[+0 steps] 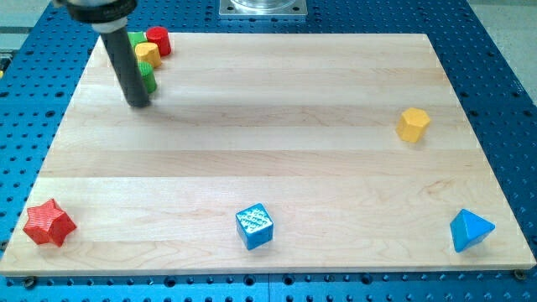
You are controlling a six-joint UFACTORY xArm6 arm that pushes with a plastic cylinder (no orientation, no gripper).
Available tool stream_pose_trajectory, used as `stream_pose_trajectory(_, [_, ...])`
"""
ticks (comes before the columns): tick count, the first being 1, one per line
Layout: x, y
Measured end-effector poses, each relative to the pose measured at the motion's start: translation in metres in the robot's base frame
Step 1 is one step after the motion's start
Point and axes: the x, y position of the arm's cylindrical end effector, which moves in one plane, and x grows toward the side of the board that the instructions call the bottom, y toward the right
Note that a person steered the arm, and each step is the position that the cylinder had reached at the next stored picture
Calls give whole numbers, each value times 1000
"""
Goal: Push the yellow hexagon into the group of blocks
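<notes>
My tip (140, 104) rested beside the green block (148, 80) in the cluster at the board's top-left corner, holding nothing. The yellow hexagon (413, 123) sat well apart near the right edge, so the push was not yet begun.

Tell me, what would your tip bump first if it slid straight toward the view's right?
Probably nothing at first: my tip has bare wood ahead. The yellow hexagon sits slightly lower, so I might just miss it.
</notes>
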Motion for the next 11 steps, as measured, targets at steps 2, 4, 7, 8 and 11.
stream_pose_trajectory(2, [13,25])
stream_pose_trajectory(4, [28,211])
stream_pose_trajectory(7, [8,537])
stream_pose_trajectory(8, [42,517])
stream_pose_trajectory(11, [58,358])
